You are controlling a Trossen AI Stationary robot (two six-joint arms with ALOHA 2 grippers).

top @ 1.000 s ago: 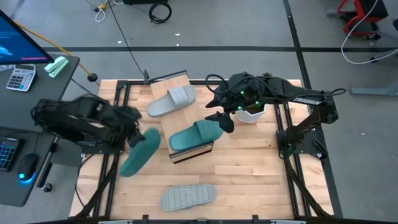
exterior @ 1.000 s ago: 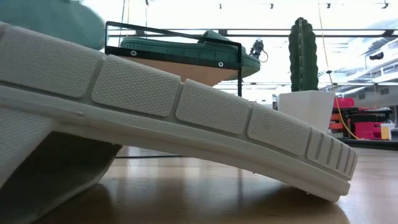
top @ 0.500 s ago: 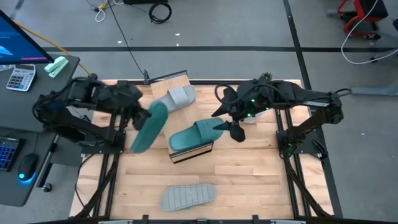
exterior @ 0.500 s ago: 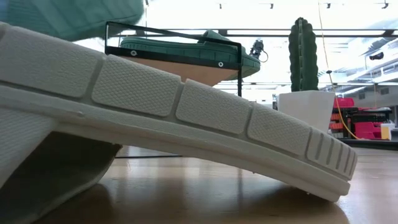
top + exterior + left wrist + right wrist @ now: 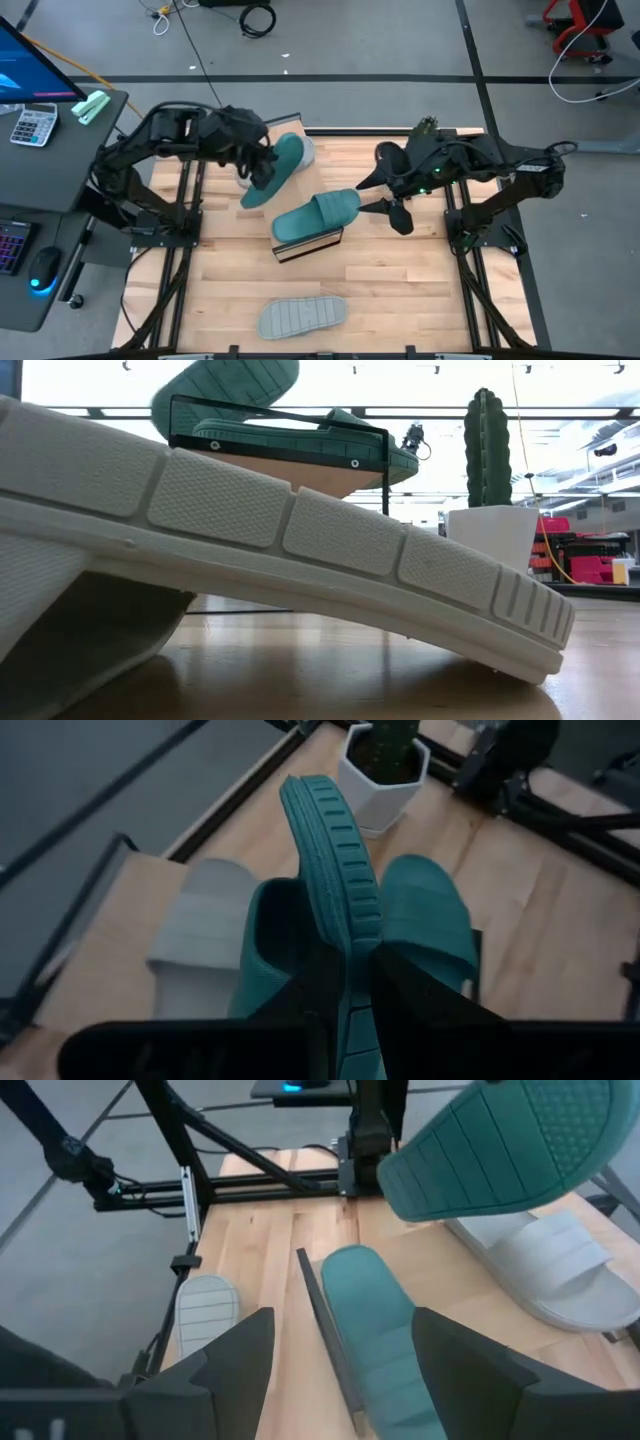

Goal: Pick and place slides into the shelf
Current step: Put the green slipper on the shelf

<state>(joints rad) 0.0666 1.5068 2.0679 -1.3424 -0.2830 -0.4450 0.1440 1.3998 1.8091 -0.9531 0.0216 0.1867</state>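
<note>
My left gripper is shut on one teal slide, carried above the shelf's far end. Beneath it a pale grey slide lies on the shelf. The second teal slide rests sole-down on the shelf's near part. The other grey slide lies upside down on the table near the front edge. My right gripper hovers open, just right of the shelved teal slide. My left gripper pinches the teal slide's sole between its two fingers, one on the strap side, one on the underside. The fingers lie along the slide, which is lifted clear and turned on its edge, its ribbed underside toward the right arm.
A cactus in a white pot stands on the table's far right, close behind my right arm. Dark frame rails run along both sides of the wooden tabletop. Bare wood lies to the near right.
My left gripper has carried the teal slide up from the table's left side toward the far right, until it is over the shelf's far end, and the slide has turned on its edge. My right gripper has drawn back toward the table's right edge, staying open.
</note>
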